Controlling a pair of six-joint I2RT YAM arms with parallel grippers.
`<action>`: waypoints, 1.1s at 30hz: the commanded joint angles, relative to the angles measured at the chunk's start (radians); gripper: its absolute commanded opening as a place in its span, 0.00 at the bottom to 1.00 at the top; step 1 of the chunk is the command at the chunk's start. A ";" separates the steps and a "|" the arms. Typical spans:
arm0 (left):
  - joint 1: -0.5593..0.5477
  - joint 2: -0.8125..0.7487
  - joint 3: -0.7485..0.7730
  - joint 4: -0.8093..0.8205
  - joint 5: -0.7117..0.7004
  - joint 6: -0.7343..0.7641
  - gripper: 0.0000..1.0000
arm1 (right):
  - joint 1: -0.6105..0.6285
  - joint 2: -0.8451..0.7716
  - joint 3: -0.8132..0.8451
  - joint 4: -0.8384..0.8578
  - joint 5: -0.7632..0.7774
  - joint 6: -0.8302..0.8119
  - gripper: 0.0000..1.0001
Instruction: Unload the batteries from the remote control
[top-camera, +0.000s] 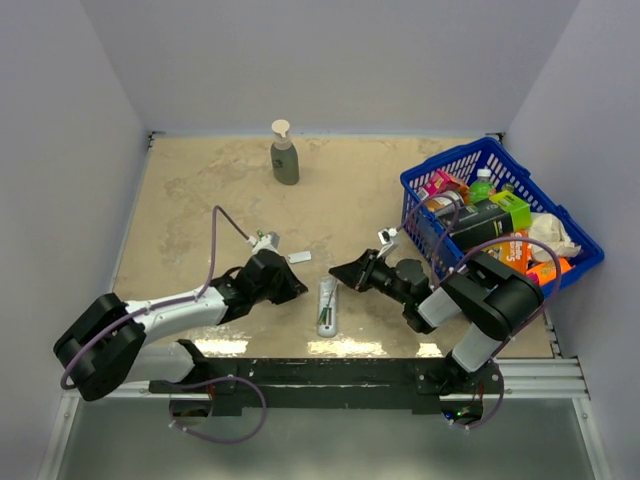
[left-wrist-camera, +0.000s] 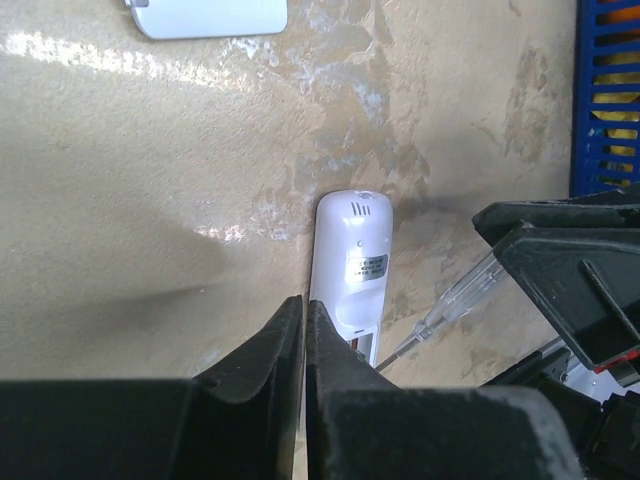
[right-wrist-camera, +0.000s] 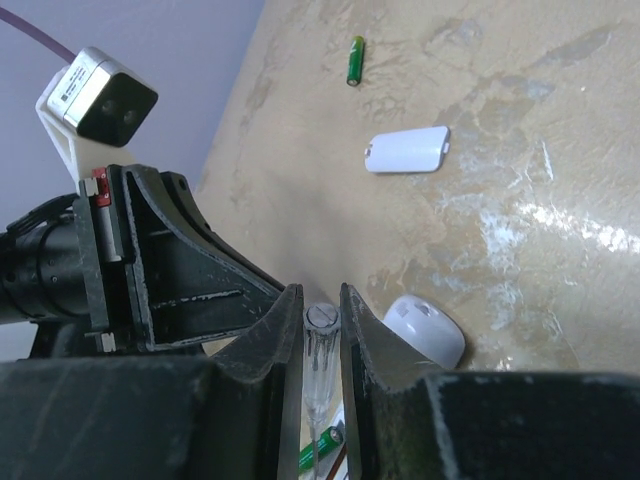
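Top external view has the remote control (top-camera: 327, 304) lying flat on the table (top-camera: 200, 200) between the two grippers, with the white cover (top-camera: 299, 257) just beyond it. Over on the left wrist camera the left gripper (left-wrist-camera: 304, 305) is pinched together on nothing, tips right at the remote's edge, while the right gripper (right-wrist-camera: 320, 292) is clamped on the thin clear stick (right-wrist-camera: 320, 345), whose tip reaches the battery recess. One loose battery (right-wrist-camera: 354, 60) lies past the cover, well apart from the remote, and a second battery (right-wrist-camera: 322, 447) shows green in the recess.
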 joint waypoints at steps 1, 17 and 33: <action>0.018 -0.055 -0.016 -0.025 -0.014 0.037 0.11 | -0.003 -0.011 0.057 -0.028 0.018 0.001 0.00; 0.150 -0.134 -0.002 -0.264 -0.119 0.076 0.16 | -0.001 -0.075 0.149 -0.189 -0.008 -0.059 0.00; 0.246 -0.250 0.016 -0.614 -0.417 -0.116 0.00 | 0.000 -0.520 0.304 -0.847 0.093 -0.382 0.00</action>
